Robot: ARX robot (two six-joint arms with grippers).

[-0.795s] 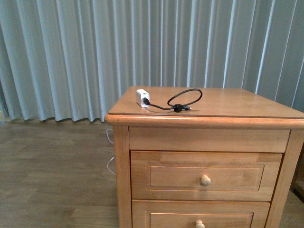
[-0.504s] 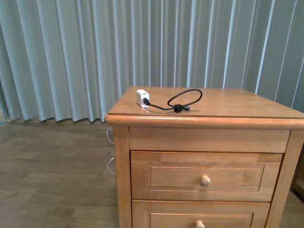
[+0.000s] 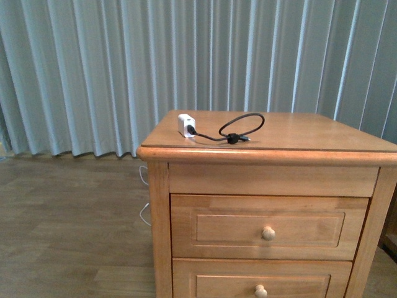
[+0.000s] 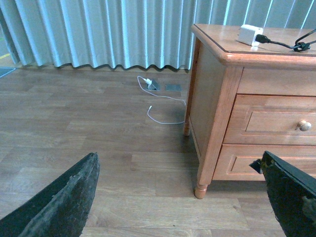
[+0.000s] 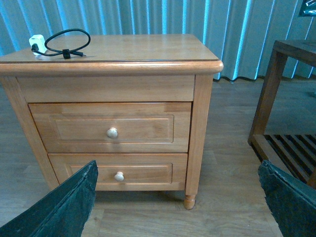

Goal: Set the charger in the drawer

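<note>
Charger (image 3: pixel 186 126), likely light, rigid and trailing a floppy cable (image 3: pixel 232 139), sits on the table (image 3: pixel 310 133) above the shut drawer (image 3: pixel 268 227), best pinched across its cube, while left gripper (image 4: pixel 177 163) and right gripper (image 5: pixel 177 168) gape empty.

Charger (image 3: pixel 186 125) sits on desk (image 3: pixel 310 133) top, near left front corner; black cable (image 3: pixel 232 138) loops to its right. Upper drawer (image 3: pixel 211 226) closed, pale knob (image 3: pixel 268 233) centred. Lower drawer (image 3: pixel 217 287) closed too. Curtain (image 3: pixel 93 74) behind.
</note>
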